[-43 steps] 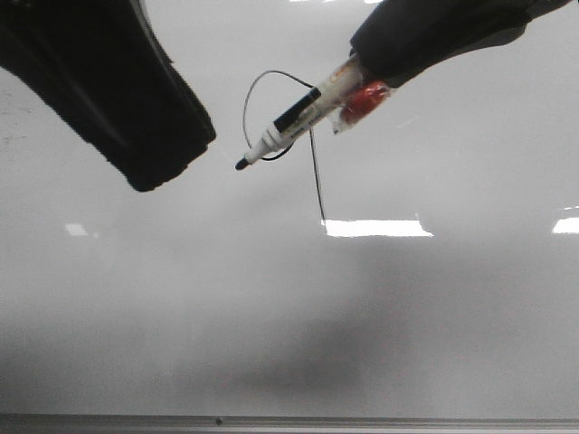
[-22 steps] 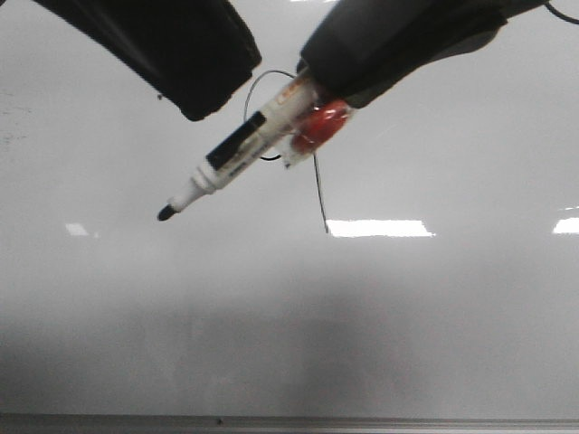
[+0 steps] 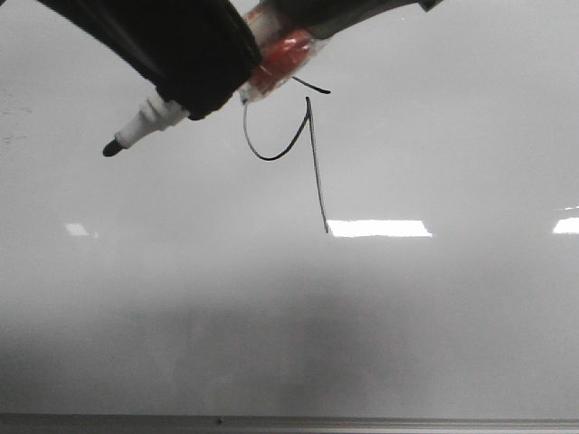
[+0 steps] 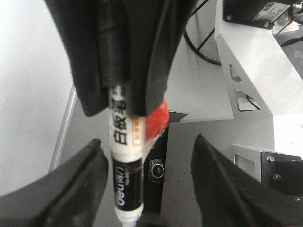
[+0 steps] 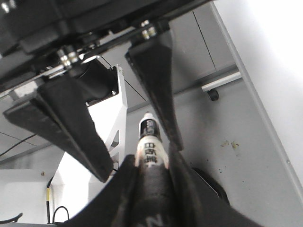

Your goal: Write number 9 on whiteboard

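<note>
Lifting away up-left, the right gripper [image 5: 150, 172] is clamping its jaws on the black-and-white marker [image 3: 145, 122]; left gripper [image 4: 147, 182], jaws wide, is flanking it above the thin black number 9 [image 3: 303, 154] on the glossy pale whiteboard [image 3: 407, 316].

So the marker [image 3: 145, 122] has slid further left and up the board, its tip now well left of the number 9 [image 3: 298, 149]. The left gripper [image 4: 147, 189] moved right across the right gripper [image 5: 151, 184], covering most of the pen barrel. The 9's tail and the bottom of its loop, half hidden before, are now uncovered.
</note>
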Robot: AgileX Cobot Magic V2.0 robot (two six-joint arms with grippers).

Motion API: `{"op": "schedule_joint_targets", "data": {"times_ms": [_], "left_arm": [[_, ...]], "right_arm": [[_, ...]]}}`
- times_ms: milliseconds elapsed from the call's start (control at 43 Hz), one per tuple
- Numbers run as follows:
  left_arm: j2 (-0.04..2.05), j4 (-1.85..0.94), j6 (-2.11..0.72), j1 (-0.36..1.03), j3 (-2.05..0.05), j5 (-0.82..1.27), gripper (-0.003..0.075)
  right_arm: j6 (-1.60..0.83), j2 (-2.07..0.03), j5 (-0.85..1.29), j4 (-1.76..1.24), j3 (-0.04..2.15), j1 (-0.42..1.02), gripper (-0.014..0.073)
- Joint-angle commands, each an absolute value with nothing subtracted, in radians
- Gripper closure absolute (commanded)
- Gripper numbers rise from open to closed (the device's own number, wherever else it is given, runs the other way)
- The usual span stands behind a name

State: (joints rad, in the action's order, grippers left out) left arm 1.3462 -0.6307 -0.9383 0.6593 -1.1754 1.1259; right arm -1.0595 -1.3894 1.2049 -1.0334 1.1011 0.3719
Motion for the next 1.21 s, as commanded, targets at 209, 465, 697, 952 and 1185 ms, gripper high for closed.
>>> {"op": "schedule_joint_targets", "data": {"times_ms": [209,465,697,952,1185], "left_arm": [[1.314,-0.685,-0.938,0.665,-1.208,1.113,0.071],[1.314,-0.681,-0.94,0.665,-1.208,1.113,0.0739],[1.314,-0.669,-0.94,0.663,-1.208,1.113,0.0739],[1.314,-0.49,-0.764,0.6,-1.208,1.037,0.0739],[1.314,-0.314,-0.416,0.395,-1.196,0.893,0.0739]], "right_arm": [[-1.062,-1.354,1.331,-1.103,1.133,0.374,0.0652],[-1.062,-1.354,1.328,-1.135,1.134,0.374,0.0309],[-1.062,-1.306,1.285,-1.228,1.158,0.373,0.0033],[-0.987,-1.104,1.047,-1.027,1.133,0.313,0.0177],[-0.841,-0.82,0.811,-0.813,0.947,0.258,0.0353]]}}
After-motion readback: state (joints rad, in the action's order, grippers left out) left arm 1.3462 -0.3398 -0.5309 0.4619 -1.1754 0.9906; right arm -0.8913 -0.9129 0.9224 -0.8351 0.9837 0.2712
